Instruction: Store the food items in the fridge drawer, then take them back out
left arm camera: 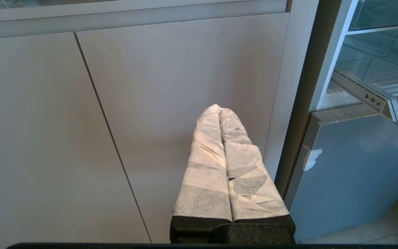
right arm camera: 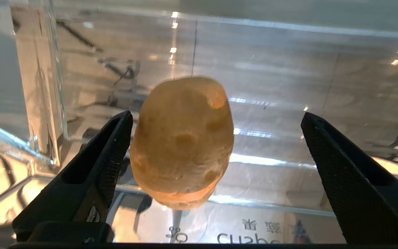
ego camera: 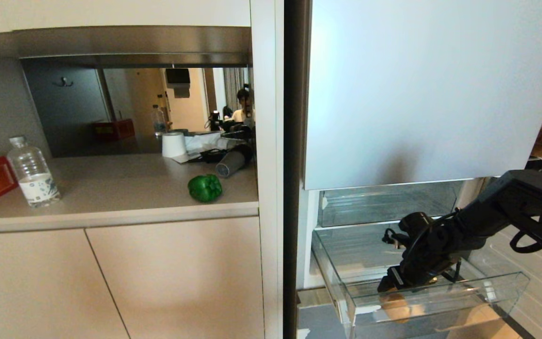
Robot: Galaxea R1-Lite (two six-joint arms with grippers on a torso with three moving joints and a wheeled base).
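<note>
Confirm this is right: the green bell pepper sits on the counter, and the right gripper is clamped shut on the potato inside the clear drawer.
Not quite. The right gripper is open: in the right wrist view its fingers stand wide on either side of the potato, which lies in the clear drawer ungripped. The rest holds: the head view shows the green bell pepper on the counter.
</note>
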